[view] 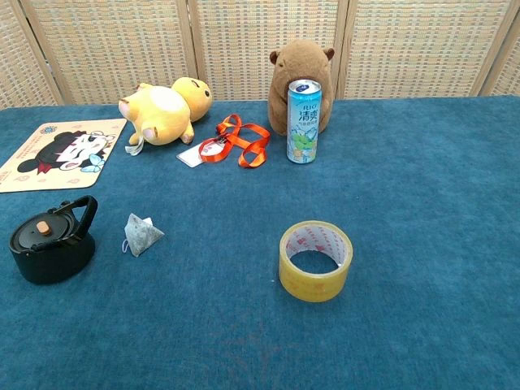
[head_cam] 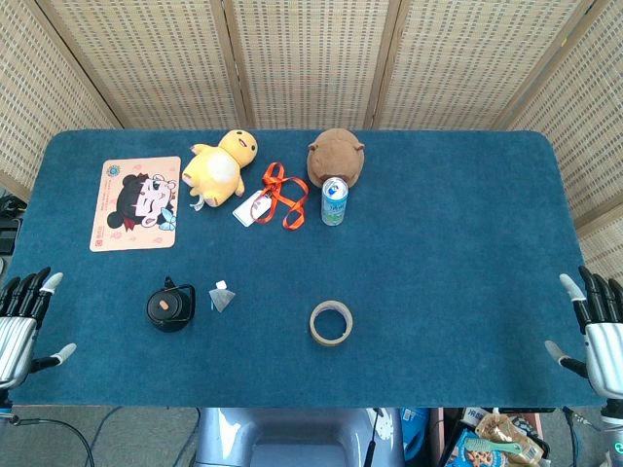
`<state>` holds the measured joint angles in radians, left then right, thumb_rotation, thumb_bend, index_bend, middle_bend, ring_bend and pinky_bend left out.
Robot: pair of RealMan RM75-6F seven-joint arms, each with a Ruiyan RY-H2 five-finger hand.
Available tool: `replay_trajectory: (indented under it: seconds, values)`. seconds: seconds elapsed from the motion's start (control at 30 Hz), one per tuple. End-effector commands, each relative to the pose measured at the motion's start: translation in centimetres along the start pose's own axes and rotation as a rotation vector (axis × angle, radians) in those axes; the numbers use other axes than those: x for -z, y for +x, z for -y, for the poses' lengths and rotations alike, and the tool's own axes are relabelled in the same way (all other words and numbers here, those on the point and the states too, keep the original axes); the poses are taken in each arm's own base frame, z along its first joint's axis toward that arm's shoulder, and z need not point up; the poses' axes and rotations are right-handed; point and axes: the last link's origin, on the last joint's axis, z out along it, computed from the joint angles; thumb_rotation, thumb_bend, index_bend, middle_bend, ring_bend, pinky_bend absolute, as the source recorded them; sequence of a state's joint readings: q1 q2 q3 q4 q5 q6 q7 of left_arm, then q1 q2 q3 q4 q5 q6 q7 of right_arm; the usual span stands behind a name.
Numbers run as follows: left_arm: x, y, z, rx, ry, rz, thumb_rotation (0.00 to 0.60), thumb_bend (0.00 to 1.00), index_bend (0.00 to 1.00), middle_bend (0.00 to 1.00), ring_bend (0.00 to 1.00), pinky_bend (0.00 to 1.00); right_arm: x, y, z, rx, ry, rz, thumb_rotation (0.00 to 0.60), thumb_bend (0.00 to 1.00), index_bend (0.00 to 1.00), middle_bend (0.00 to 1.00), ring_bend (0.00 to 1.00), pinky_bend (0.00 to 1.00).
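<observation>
My left hand (head_cam: 24,321) hovers at the table's left front corner, fingers spread, holding nothing. At the right front corner my right hand (head_cam: 599,326) is likewise spread and empty. Neither hand shows in the chest view. Nearest the left hand is a small black teapot (head_cam: 170,307) (view: 53,241), with a tea bag (head_cam: 222,297) (view: 142,234) just right of it. A yellow tape roll (head_cam: 331,323) (view: 315,261) lies flat at front centre. Further back a blue drink can (head_cam: 334,201) (view: 303,121) stands upright before a brown plush (head_cam: 337,156) (view: 300,75).
A yellow plush (head_cam: 224,165) (view: 165,110) lies at the back, an orange lanyard with a card (head_cam: 275,196) (view: 231,143) to its right. At back left lies a cartoon mat (head_cam: 136,202) (view: 57,150). Wicker screens stand behind the blue table (head_cam: 458,243). Snack bags (head_cam: 496,438) sit on the floor.
</observation>
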<state>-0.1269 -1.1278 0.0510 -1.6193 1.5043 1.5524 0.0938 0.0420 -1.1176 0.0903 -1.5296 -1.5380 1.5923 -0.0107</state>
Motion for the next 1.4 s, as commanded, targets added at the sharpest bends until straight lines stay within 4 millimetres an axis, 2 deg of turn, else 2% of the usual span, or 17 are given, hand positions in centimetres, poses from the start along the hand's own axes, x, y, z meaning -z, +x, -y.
replay_trajectory:
  seconds: [0.03, 0.13, 0.27, 0.33, 0.4, 0.43, 0.47, 0.6, 0.87, 1.1, 1.4]
  values:
    - [-0.3, -0.2, -0.2, 0.003, -0.016, -0.003, 0.600, 0.08, 0.00, 0.00, 0.00, 0.00, 0.0, 0.0, 0.0, -0.002, -0.003, 0.001, 0.600, 0.00, 0.00, 0.00, 0.00, 0.00]
    - [-1.1, -0.2, -0.8, 0.000, -0.056, -0.004, 0.600, 0.08, 0.00, 0.00, 0.00, 0.00, 0.0, 0.0, -0.1, 0.000, -0.009, 0.000, 0.600, 0.00, 0.00, 0.00, 0.00, 0.00]
    - [-3.2, -0.1, -2.5, 0.008, -0.129, 0.010, 0.600, 0.08, 0.00, 0.00, 0.00, 0.00, -0.1, 0.1, -0.1, 0.000, -0.010, -0.004, 0.600, 0.00, 0.00, 0.00, 0.00, 0.00]
    - [-4.4, -0.1, -3.5, 0.022, -0.168, 0.031, 0.600, 0.08, 0.06, 0.00, 0.00, 0.00, -0.2, 0.1, -0.1, 0.000, -0.010, -0.005, 0.600, 0.00, 0.00, 0.00, 0.00, 0.00]
    - [-5.6, -0.2, -4.4, 0.022, -0.203, 0.053, 0.600, 0.09, 0.22, 0.00, 0.00, 0.00, -0.2, 0.1, -0.1, -0.001, -0.011, -0.003, 0.600, 0.00, 0.00, 0.00, 0.00, 0.00]
    - [-6.2, -0.3, -4.8, 0.015, -0.221, 0.070, 0.600, 0.10, 0.27, 0.00, 0.00, 0.00, -0.3, 0.1, -0.1, -0.001, -0.012, -0.002, 0.600, 0.00, 0.00, 0.00, 0.00, 0.00]
    - [-7.6, -1.0, -5.8, -0.017, -0.255, 0.111, 0.600, 0.14, 0.32, 0.00, 0.00, 0.00, -0.3, 0.0, -0.1, 0.001, -0.017, 0.004, 0.600, 0.00, 0.00, 0.00, 0.00, 0.00]
    - [-9.2, -2.4, -7.1, -0.072, -0.277, 0.191, 0.600, 0.27, 0.44, 0.00, 0.00, 0.00, -0.4, -0.2, -0.4, 0.005, -0.029, 0.012, 0.600, 0.00, 0.00, 0.00, 0.00, 0.00]
    - [-10.6, -3.7, -8.0, -0.138, -0.264, 0.259, 0.600, 0.38, 0.45, 0.00, 0.00, 0.00, -0.4, -0.4, -0.7, 0.006, -0.046, 0.025, 0.600, 0.00, 0.00, 0.00, 0.00, 0.00]
    - [-10.9, -3.9, -8.2, -0.150, -0.272, 0.289, 0.600, 0.39, 0.45, 0.00, 0.00, 0.00, -0.5, -0.5, -0.6, 0.007, -0.050, 0.031, 0.600, 0.00, 0.00, 0.00, 0.00, 0.00]
    - [-11.3, -5.2, -7.8, -0.155, -0.294, 0.303, 0.600, 0.39, 0.45, 0.00, 0.00, 0.00, -0.5, -0.7, -0.7, 0.003, -0.052, 0.043, 0.600, 0.00, 0.00, 0.00, 0.00, 0.00]
